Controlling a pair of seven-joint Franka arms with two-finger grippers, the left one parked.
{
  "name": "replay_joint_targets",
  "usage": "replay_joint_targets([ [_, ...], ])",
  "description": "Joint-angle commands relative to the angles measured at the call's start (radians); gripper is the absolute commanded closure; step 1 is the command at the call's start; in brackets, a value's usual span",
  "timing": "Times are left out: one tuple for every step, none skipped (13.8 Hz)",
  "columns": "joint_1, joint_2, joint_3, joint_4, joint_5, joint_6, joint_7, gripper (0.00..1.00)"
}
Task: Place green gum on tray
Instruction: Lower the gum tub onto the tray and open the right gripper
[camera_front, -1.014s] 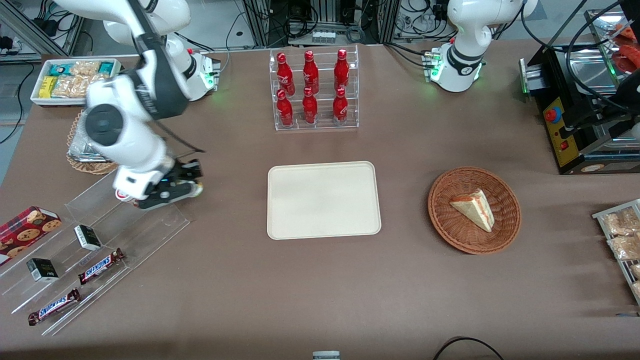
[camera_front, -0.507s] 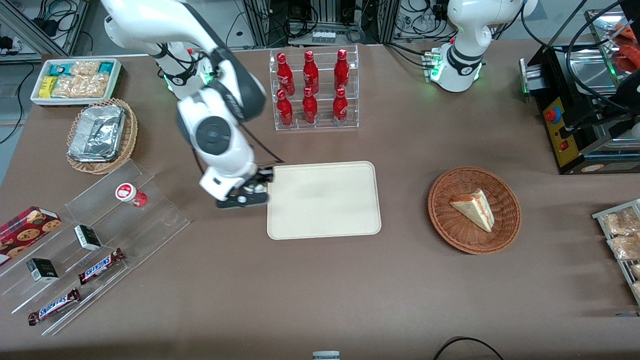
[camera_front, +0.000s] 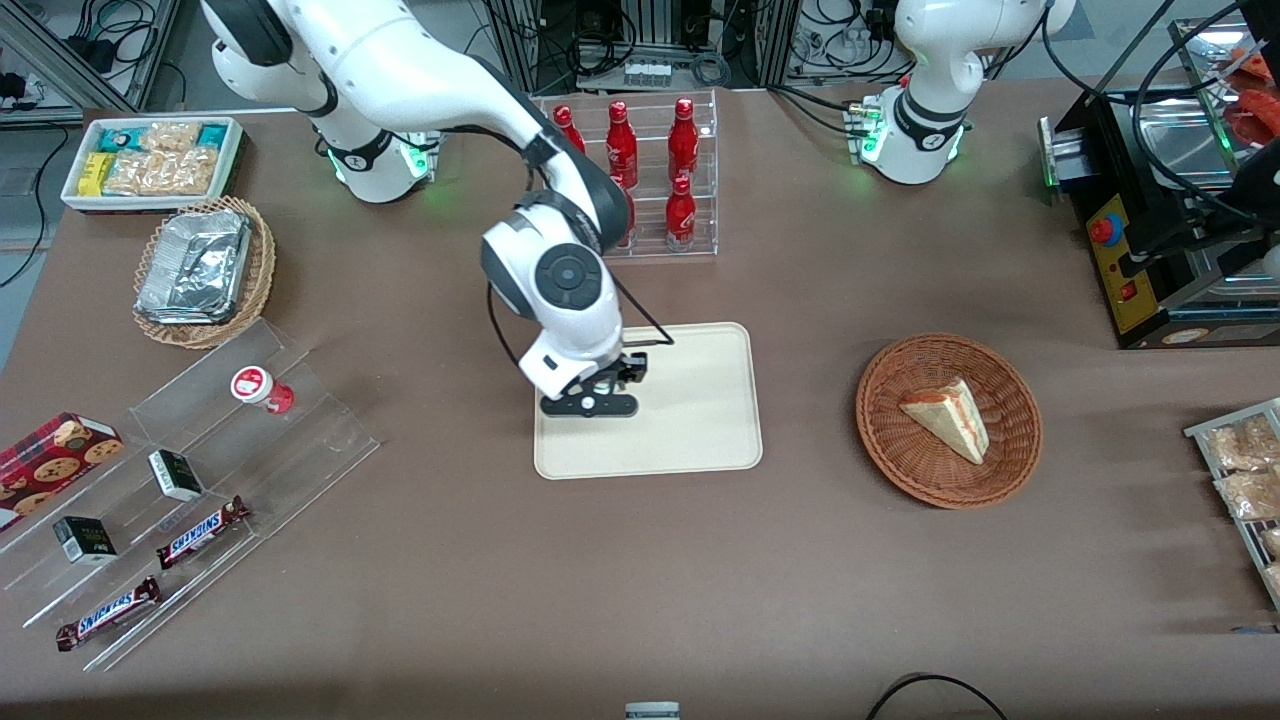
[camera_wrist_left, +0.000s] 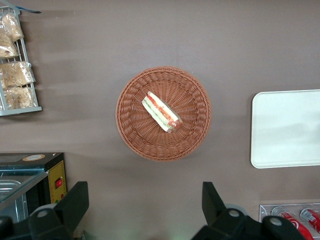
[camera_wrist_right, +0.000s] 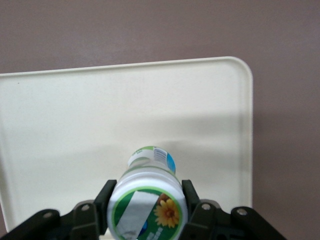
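I am holding the green gum (camera_wrist_right: 147, 197) clamped between the two fingers of my gripper (camera_front: 590, 403), lid toward my wrist camera, its base pointing down at the tray (camera_front: 700, 440). In the front view I am hanging over the part of the tray nearer the working arm's end of the table; the bottle itself is hidden there under my hand. My wrist view shows cream plastic beneath the bottle on every side, with the rim well clear, so I am judging the carry as nearly finished. What is left, as I see it, is lowering until the base is meeting the tray, letting go, and lifting away; whether the bottle is already touching I cannot tell. Farther off, the red bottles (camera_front: 682, 180) are standing in their clear rack. A moment ago my hand was just beside the tray's edge, and before that it was high above the clear stepped shelf (camera_front: 200, 440), where the red-lidded bottle (camera_front: 258, 388) is remaining.
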Motion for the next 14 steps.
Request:
replay_joint_targets([
  [0.024, 0.057, -0.011, 0.047, 0.015, 0.046, 0.048, 1.0],
  [0.026, 0.071, -0.011, 0.046, 0.015, 0.064, 0.057, 1.0],
  [0.026, 0.083, -0.011, 0.046, 0.017, 0.081, 0.065, 1.0],
  [0.029, 0.097, -0.011, 0.046, 0.017, 0.093, 0.069, 1.0],
  [0.043, 0.108, -0.011, 0.046, 0.015, 0.103, 0.078, 1.0],
  [0.044, 0.117, -0.012, 0.046, 0.014, 0.109, 0.083, 1.0],
  [0.044, 0.123, -0.012, 0.044, 0.011, 0.119, 0.085, 1.0],
  [0.047, 0.133, -0.012, 0.044, 0.007, 0.133, 0.085, 1.0],
  [0.049, 0.139, -0.014, 0.044, 0.006, 0.144, 0.085, 1.0],
  [0.049, 0.143, -0.014, 0.044, 0.004, 0.153, 0.085, 1.0],
  [0.049, 0.146, -0.014, 0.044, 0.004, 0.158, 0.083, 0.88],
  [0.049, 0.149, -0.015, 0.044, 0.001, 0.158, 0.082, 0.46],
  [0.049, 0.15, -0.015, 0.044, -0.005, 0.164, 0.082, 0.01],
  [0.049, 0.15, -0.015, 0.043, -0.018, 0.169, 0.082, 0.0],
])
